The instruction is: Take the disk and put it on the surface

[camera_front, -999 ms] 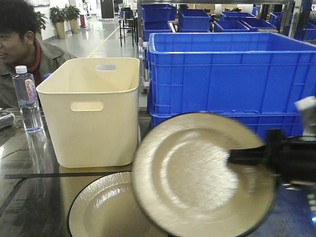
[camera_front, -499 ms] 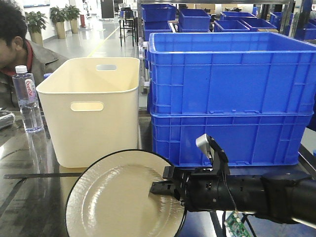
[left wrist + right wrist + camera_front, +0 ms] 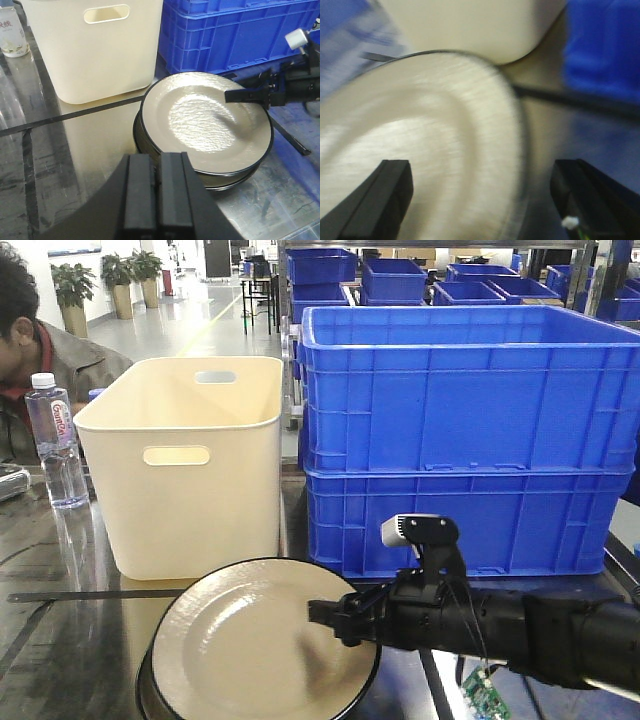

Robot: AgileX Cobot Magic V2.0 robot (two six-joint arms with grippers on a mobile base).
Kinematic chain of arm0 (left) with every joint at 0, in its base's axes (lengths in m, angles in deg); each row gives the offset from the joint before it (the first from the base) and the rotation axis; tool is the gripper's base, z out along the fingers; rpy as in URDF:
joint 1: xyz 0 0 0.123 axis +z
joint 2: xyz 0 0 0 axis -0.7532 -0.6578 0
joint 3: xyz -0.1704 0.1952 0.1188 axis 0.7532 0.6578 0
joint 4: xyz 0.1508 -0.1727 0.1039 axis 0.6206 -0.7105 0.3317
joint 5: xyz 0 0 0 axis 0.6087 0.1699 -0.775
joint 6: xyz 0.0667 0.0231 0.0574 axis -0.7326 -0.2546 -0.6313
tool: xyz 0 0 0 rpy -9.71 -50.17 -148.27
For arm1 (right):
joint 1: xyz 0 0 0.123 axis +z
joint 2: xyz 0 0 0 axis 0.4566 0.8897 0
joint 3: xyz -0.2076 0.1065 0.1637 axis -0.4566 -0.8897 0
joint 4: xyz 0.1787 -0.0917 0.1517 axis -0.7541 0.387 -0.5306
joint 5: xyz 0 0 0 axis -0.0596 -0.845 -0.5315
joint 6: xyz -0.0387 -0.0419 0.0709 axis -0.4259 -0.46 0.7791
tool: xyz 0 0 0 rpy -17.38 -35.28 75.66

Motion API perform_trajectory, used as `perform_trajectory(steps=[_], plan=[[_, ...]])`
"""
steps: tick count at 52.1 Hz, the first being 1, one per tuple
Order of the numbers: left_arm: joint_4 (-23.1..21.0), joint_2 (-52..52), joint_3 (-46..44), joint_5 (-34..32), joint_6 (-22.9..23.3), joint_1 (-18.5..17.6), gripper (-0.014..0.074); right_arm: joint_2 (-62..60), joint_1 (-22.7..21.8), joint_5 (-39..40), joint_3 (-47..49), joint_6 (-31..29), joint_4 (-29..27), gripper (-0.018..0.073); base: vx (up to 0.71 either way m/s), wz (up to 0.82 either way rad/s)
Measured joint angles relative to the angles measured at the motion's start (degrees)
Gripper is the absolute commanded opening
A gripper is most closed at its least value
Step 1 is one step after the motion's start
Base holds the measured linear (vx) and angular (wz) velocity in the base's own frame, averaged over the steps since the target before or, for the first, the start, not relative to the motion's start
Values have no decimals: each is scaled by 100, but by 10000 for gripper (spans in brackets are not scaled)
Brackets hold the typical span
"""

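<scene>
The disk is a cream plate with a black rim, and it lies on top of a stack of like plates on the glossy dark grey tabletop. My right gripper reaches in from the right and is open. Its fingers straddle the plate's right rim, one over the plate and one outside it. The right wrist view is blurred, with the right gripper low in the picture. My left gripper hangs shut and empty high above the table, well back from the stack.
A cream bin stands behind the plates and stacked blue crates to its right. A black tape line crosses the tabletop. At far left are a water bottle and a seated man.
The right gripper swung the plate left and down from mid-air onto the stack, then opened its fingers. The man leaned further out of view.
</scene>
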Motion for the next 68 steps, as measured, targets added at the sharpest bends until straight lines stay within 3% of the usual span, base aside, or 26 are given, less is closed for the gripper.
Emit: perform_trajectory(steps=[5,10,13,20,33,47,68], plan=[[47,0,0,36,7,0,-8,-241,0,793,0,-961,-59,605,0,0],[162,11,61,20,7,0,-8,-535,0,1590,0,-1457,-118,522,0,0],[249,16,183,7,7,0,-8,-746,0,1988,-6,-1566,-143,417,0,0],[484,16,625,-140,101,0,-8,-1532,0,2615,-333,-1636,-204,-15,0,0],[566,61,1742,-1042,118,0,-8,-3785,0,2721,-2010,-1624,-253,-13,0,0],[279,739,2987,-2354,118,0,-8,-5618,0,2477,-3408,-1618,-253,-11,0,0],[253,781,3134,-2478,118,0,-8,-6038,0,2484,-3607,-1618,-253,-11,0,0]])
